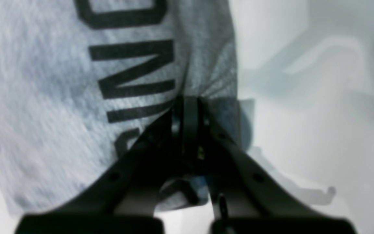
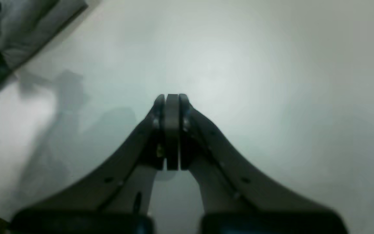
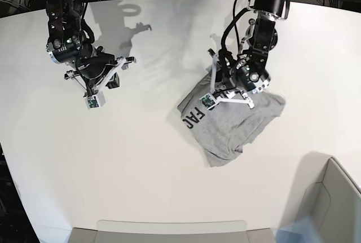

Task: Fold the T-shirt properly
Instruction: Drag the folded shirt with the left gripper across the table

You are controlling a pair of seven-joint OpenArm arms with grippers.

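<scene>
On the white worktop (image 3: pixel 146 158) lies one T-shirt (image 3: pixel 237 122), crumpled, right of centre in the base view, black lettering showing at its near-left edge. Two arms reach in from the far side. The left jaws (image 1: pixel 188 100) point down onto the shirt's upper edge, closed tight with a pinch of grey cloth caught between them, just beside the lettering. The right jaws (image 2: pixel 171 97) hover over bare worktop, pressed together and empty, well apart from the shirt.
</scene>
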